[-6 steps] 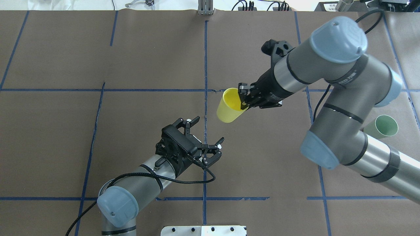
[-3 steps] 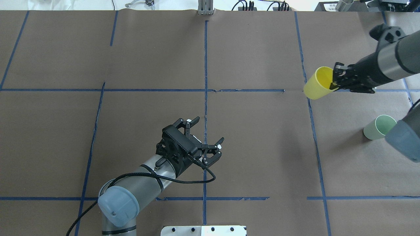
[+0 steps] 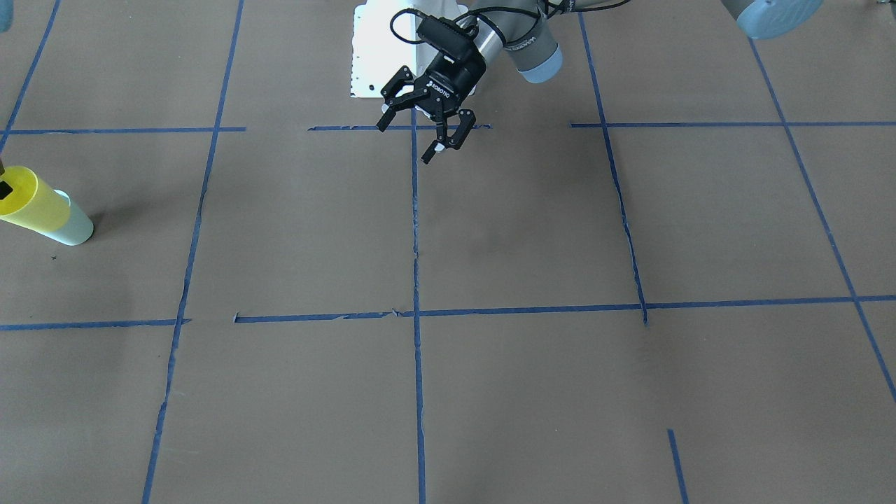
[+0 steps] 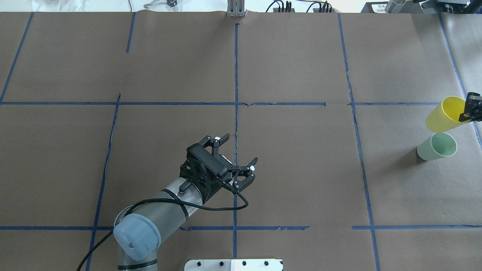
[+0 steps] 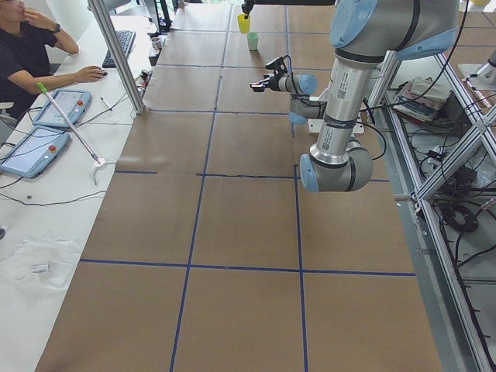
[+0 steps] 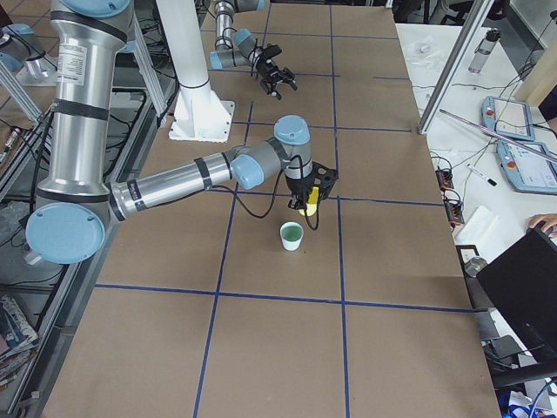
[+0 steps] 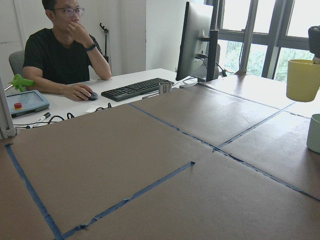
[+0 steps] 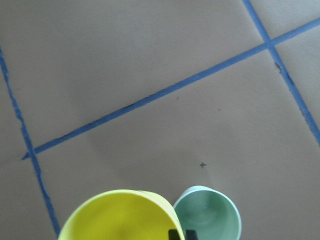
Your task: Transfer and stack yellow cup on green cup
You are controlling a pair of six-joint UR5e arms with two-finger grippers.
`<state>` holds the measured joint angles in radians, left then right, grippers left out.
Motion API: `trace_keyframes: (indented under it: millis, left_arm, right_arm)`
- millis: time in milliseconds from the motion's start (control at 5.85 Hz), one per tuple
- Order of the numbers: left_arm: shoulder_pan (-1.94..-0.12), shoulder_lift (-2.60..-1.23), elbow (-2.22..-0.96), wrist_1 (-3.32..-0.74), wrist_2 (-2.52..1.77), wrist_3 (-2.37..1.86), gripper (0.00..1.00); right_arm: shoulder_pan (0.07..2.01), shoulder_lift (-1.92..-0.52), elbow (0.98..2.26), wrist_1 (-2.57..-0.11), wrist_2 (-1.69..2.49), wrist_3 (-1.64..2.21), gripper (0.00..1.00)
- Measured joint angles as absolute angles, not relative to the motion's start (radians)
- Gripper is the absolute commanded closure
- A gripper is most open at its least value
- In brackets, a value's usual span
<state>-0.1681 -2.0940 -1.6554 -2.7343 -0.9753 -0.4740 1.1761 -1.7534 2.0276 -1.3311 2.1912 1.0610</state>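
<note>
The yellow cup (image 4: 444, 114) hangs in the air at the table's far right, with my right gripper (image 4: 467, 112) shut on its rim wall. The green cup (image 4: 437, 146) stands upright on the table just beside and below it. In the left wrist view the yellow cup (image 7: 302, 80) is clear of the green cup (image 7: 315, 132), a little higher and off to one side. The right wrist view looks down into the yellow cup (image 8: 120, 217) and the green cup (image 8: 207, 217), side by side. My left gripper (image 4: 241, 150) is open and holds nothing, near the table's middle.
Blue tape lines divide the brown table cover (image 4: 301, 169). A white base plate (image 4: 233, 264) sits at the robot's edge. A person (image 7: 65, 60) sits at a side desk with a keyboard (image 7: 137, 88), a monitor (image 7: 197, 40) and tablets (image 5: 58, 108).
My right arm has carried the yellow cup from the table's middle out to the far right, and is still moving, beside the green cup. The left arm has stayed still.
</note>
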Motion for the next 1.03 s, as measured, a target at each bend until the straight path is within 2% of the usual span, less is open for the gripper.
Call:
trace_keyframes:
  millis: [1025]
  left_arm:
    - [-0.164, -2.101, -1.652, -2.734, -0.960, -0.474, 0.01]
  right_arm:
    - [1.160, -1.789, 1.983, -1.331, 2.203, 1.032, 0.97]
